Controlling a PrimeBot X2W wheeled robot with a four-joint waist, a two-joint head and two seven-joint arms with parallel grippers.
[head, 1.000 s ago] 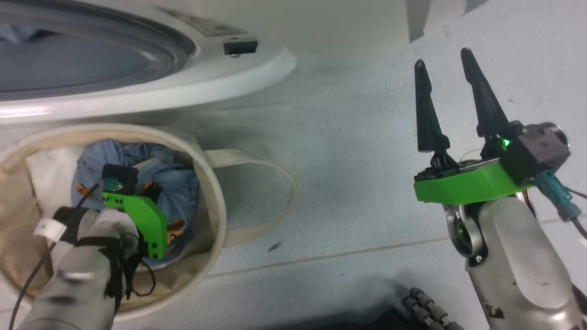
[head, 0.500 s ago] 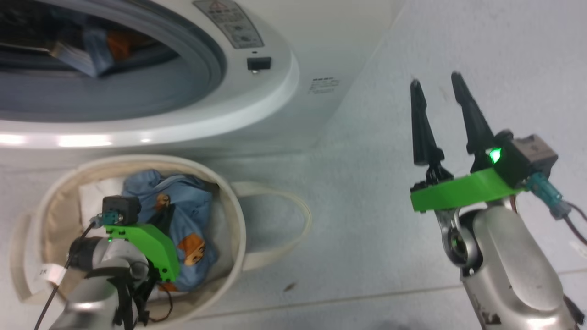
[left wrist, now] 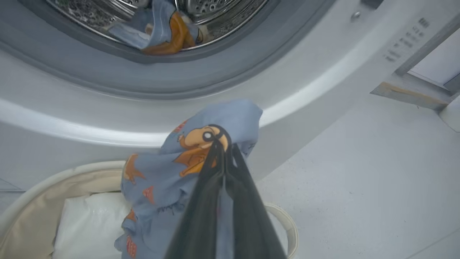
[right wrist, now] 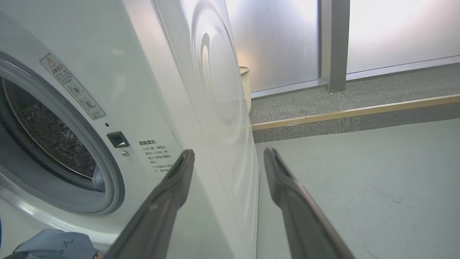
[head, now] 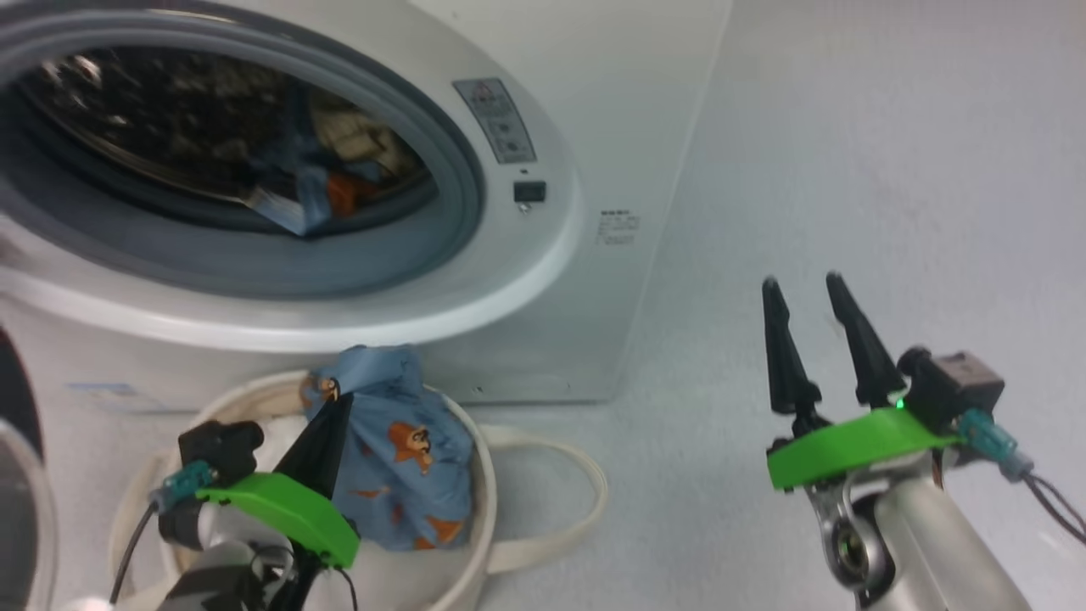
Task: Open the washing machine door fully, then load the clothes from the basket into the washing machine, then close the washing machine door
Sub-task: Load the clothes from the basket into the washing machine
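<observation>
My left gripper [head: 335,397] is shut on the clothes [head: 407,475], a light-blue cloth with orange bears, held up above the basket [head: 484,518]. In the left wrist view the closed fingertips [left wrist: 220,144] pinch a fold of the clothes [left wrist: 161,172] just below the washing machine [left wrist: 305,82] opening. More blue and orange clothes [head: 305,195] lie in the drum of the washing machine [head: 594,102]. The washing machine door [head: 10,373] shows its dark rim at the far left edge. My right gripper [head: 802,282] stands open over the floor to the right, holding nothing.
A white pillow-like pad [left wrist: 90,223] lies in the basket [left wrist: 36,180] under the cloth. One loop handle [head: 585,501] sticks out over the grey floor. Beyond the machine's side [right wrist: 215,108] are a woven bin [right wrist: 246,86] and a raised step [right wrist: 341,115].
The head camera has tilted up, bringing the drum opening into view. My left gripper has lifted the bear cloth up from inside the basket. The right gripper stays open.
</observation>
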